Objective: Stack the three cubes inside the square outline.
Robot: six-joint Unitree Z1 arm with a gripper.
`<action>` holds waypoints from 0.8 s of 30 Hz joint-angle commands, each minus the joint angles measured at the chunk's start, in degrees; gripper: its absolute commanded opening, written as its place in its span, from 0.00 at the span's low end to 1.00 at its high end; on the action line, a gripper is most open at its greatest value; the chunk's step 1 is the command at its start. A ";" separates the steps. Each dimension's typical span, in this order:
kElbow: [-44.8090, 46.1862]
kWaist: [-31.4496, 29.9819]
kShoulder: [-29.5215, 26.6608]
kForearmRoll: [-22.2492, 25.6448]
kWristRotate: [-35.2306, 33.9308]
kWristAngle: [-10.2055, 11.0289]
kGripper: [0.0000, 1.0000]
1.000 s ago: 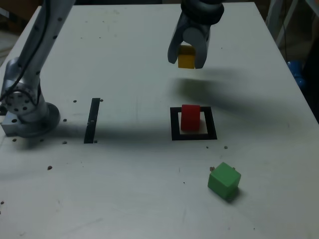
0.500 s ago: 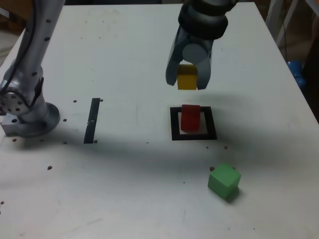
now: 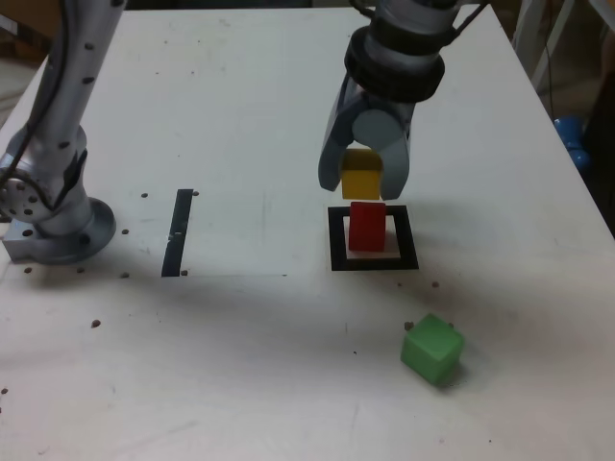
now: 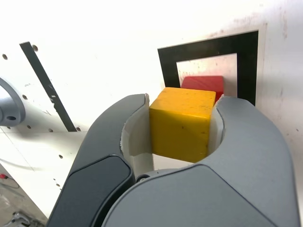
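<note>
Your gripper (image 3: 362, 179) is clamped on the yellow cube (image 3: 361, 174), one curved finger pressed against each side, and it hangs in the air just above the red cube (image 3: 366, 226). In the exterior view the yellow cube's lower edge sits very close to the red cube's top — whether the two touch you cannot tell from here.

The wrist view shows the same grip up close: the yellow cube (image 4: 182, 121) fills the gap between the two grey fingers (image 4: 116, 137), and a corner of the red cube (image 4: 203, 85) peeks out beyond it.

The red cube stands inside the square outline (image 3: 373, 262), on its white centre. The black frame (image 4: 208, 47) is visible around it in the wrist view too.

The green cube (image 3: 432, 349) lies on the tabletop (image 3: 240, 86) on its own — nearer the camera than the outline, a little toward the exterior view's right, well apart from the other two and turned at an angle.

A narrow black strip (image 3: 179, 232) lies on the tabletop toward the exterior view's left, between the outline and the arm's base (image 3: 53, 226).
</note>
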 commanded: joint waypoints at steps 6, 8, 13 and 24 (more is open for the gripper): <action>-0.45 -0.61 1.35 -0.17 -0.29 -0.97 0.33; -0.53 -0.62 1.63 -0.19 -0.31 -1.14 0.33; -0.61 -0.62 2.19 -0.44 -0.31 -1.36 0.33; -0.39 -0.62 2.90 -1.22 -0.12 -1.62 0.52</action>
